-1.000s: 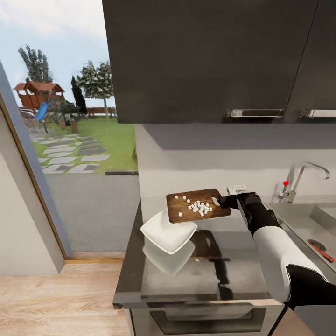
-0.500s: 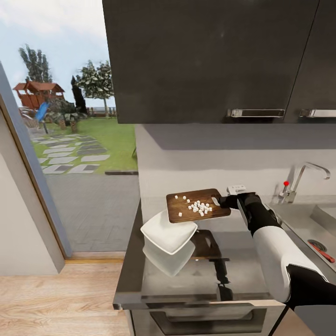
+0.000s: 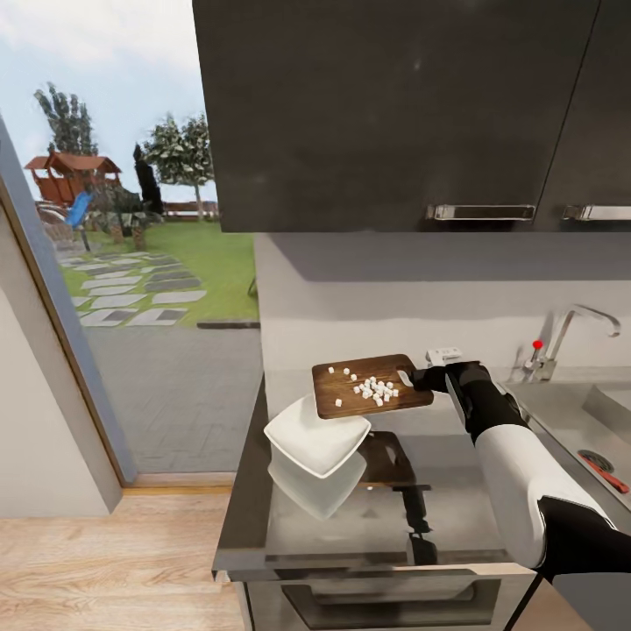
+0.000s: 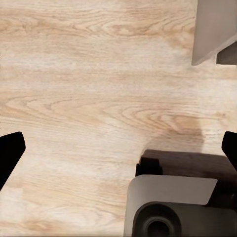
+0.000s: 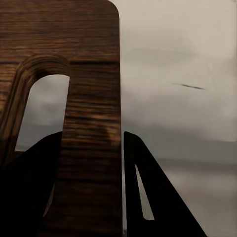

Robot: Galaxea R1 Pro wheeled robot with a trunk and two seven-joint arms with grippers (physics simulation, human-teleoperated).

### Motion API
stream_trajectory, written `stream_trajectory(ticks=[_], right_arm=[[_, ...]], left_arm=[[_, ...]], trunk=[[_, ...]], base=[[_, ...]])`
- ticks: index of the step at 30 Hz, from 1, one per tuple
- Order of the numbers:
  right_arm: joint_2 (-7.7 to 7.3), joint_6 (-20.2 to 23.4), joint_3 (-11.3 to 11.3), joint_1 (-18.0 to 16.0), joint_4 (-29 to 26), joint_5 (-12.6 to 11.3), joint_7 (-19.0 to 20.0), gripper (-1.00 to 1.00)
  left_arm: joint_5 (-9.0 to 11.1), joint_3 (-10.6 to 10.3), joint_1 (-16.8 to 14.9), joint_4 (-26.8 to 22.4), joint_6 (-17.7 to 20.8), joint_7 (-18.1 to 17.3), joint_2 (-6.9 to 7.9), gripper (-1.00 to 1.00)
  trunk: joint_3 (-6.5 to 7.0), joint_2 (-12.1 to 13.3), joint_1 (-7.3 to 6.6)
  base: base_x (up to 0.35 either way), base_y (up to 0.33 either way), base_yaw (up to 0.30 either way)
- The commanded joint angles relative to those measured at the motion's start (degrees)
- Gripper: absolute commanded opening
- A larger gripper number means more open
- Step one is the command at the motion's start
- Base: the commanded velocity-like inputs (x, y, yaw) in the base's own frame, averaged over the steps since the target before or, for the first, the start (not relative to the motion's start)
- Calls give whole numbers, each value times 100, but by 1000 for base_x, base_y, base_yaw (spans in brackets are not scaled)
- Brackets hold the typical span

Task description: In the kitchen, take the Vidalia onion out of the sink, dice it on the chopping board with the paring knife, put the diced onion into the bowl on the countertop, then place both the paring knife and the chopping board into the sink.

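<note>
We see the glossy worktop (image 3: 438,508) under dark wall cabinets (image 3: 394,114), with the sink (image 3: 596,429) at its right end holding the paring knife (image 3: 605,471). Our right arm (image 3: 508,456) reaches forward, and its right pincer (image 3: 412,379) is clamped on the handle end of the chopping board (image 3: 372,386), held above the worktop and overlapping the white bowl (image 3: 317,434). Diced onion (image 3: 375,388) lies on the board. The right wrist view shows the fingers (image 5: 148,197) straddling the board's edge by the handle hole. The left pincer (image 4: 118,148) hangs spread over wooden floor (image 4: 89,74).
</note>
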Motion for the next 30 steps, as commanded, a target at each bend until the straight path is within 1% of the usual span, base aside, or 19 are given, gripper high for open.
stream_trajectory(ticks=[1,8,20,30], right_arm=[[3,16,-24,-5,-7,55,51,-100],[3,15,-24,-5,-5,55,51,-100],[3,14,-24,-5,-1,55,47,-100],[3,14,-21,-5,0,67,45,-100]], left_arm=[[34,-20,-9,27,-44,3,-1,100],[36,-20,-6,24,-44,-3,-1,100],[33,-20,-6,22,-50,-4,-22,100],[33,-20,-6,23,-52,-4,-28,100]], trunk=[[-8,-6,1],[-8,-6,1],[6,-6,1],[81,-6,1]], base=[[0,107,0],[0,179,0],[0,9,0],[0,0,0]])
